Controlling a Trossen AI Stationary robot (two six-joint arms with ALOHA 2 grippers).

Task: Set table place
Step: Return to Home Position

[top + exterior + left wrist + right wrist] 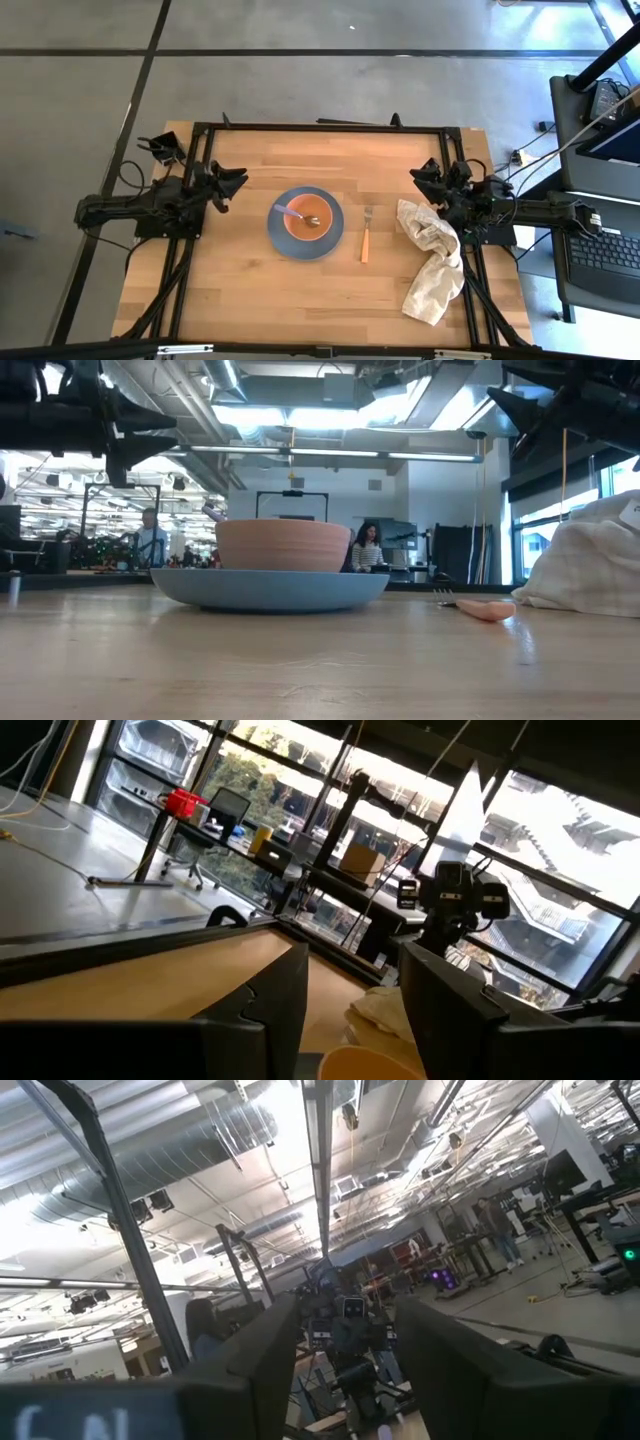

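Two grippers hang above the table, each with its fingers spread and holding nothing. The left gripper is over the left side. The right gripper is over the right side, near the far end of the off-white cloth. Between them the blue plate carries the orange bowl, with the spoon lying in the bowl. The fork lies just right of the plate, not touching it.

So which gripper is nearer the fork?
Right. The right gripper is near the fork, by the cloth; the left gripper is past the plate, on the opposite side.
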